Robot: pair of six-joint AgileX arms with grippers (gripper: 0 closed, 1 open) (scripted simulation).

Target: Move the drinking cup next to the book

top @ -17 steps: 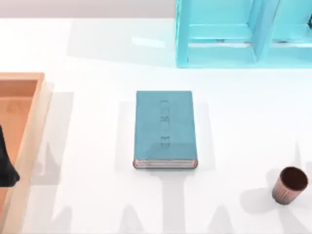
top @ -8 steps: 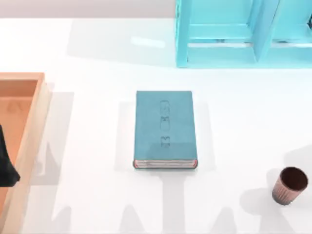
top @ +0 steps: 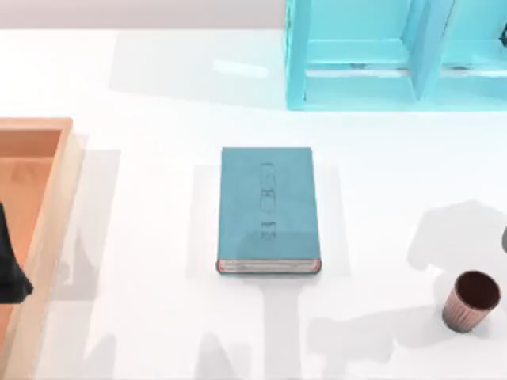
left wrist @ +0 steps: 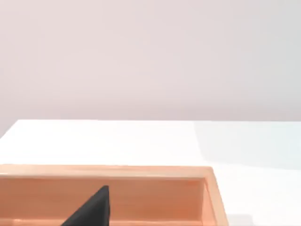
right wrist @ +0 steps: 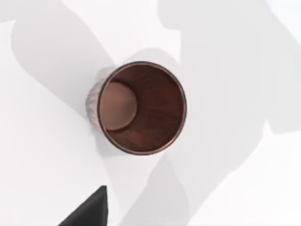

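Since a second ago only my right arm's shadow has slid toward the drinking cup [top: 470,300], which stands upright at 4 o'clock from the book [top: 268,210], so I'd drop straight over its rim, though I can't tell whether my right claw is open or closed.

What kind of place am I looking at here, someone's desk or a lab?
Most likely a computer-rendered test table, not a real room. A plain white table holds a few unrelated props: a teal book, a small ribbed cup, a wooden tray and a light blue shelf.

We see bare table [top: 380,237] between drinking cup [top: 470,301] and book [top: 268,210]; shelf frame [top: 396,55] and wooden tray [top: 47,229] stand well apart
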